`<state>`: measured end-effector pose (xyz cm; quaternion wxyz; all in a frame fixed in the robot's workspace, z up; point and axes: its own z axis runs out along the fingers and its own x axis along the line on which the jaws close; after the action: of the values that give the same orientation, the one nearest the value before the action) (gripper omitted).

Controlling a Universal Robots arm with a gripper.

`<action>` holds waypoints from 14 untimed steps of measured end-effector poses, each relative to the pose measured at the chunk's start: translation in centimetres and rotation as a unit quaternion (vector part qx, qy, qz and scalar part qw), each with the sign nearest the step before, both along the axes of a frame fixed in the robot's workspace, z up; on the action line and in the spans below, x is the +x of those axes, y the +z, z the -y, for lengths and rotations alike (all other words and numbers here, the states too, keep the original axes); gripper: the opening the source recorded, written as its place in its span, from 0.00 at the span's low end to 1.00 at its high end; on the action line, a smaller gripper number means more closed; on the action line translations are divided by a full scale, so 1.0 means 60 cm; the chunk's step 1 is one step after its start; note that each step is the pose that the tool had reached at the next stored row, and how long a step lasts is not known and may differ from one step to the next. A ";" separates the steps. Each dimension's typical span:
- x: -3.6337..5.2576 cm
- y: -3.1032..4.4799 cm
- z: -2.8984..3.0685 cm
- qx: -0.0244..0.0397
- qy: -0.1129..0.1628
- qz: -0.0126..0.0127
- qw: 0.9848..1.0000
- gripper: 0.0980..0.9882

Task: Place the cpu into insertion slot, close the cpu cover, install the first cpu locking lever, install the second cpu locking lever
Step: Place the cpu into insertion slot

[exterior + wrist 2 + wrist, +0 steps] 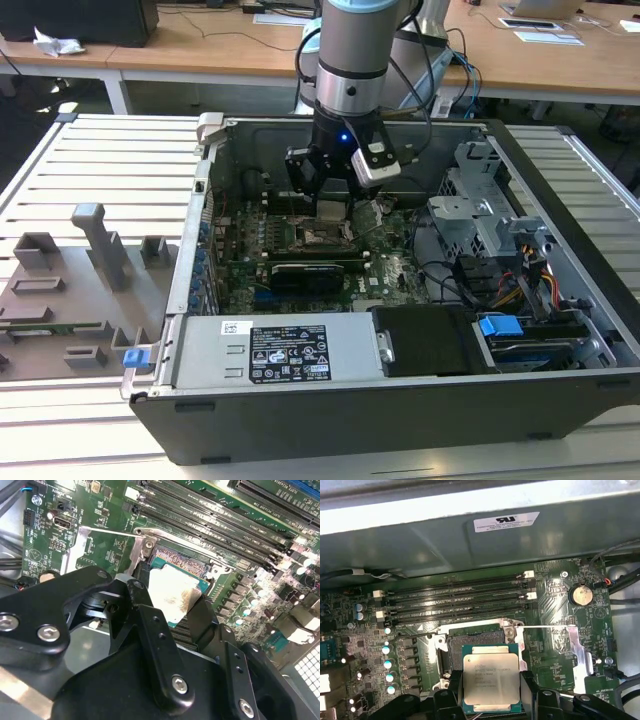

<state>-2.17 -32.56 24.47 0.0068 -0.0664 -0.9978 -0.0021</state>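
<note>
Because the chip has to go down square and flat, the cpu hangs level with its silver face up. It sits just beside and above the insertion slot rather than in it. The tool is open wide across it, one black finger against each opposite edge. That leaves the top and the underside free, so nothing should foul the contacts when it seats. From where I stand the black well of the slot looks bare, and its metal rim is open all round.

A silver plate lies off to one side on the motherboard. I take it for the cpu cover swung back out of the way, though I can't be sure of its hinge. A thin locking lever stands released along that side, which would explain why the way down is unobstructed. The long memory slots run parallel just past the socket.

In the exterior view the arm reaches straight down into the open computer case, which rests on a slatted desk. That vertical approach suits a drop-in part.
</note>
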 end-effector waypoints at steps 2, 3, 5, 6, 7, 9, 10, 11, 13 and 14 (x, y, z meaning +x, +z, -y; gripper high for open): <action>0.000 0.000 0.0001 -0.001 -0.015 0.000 1.000 0.50; 0.000 0.000 0.0001 -0.001 -0.028 0.000 1.000 0.50; 0.000 0.000 0.0001 -0.001 -0.055 0.000 0.998 0.50; 0.000 -0.001 0.0001 -0.001 -0.066 0.000 0.998 0.50; 0.000 -0.001 0.0001 -0.001 -0.077 0.000 0.997 0.50; 0.000 -0.001 0.0001 -0.002 -0.092 0.000 0.996 0.50; 0.000 -0.001 0.0001 -0.002 -0.098 0.000 0.995 0.50; 0.000 -0.001 0.0001 -0.002 -0.102 0.000 0.995 0.50; 0.000 -0.001 0.0001 -0.002 -0.120 0.000 0.993 0.50; 0.000 -0.001 0.0001 -0.003 -0.130 0.000 0.991 0.50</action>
<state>-2.17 -32.57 24.39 0.0064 -0.1958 -0.9806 -0.0004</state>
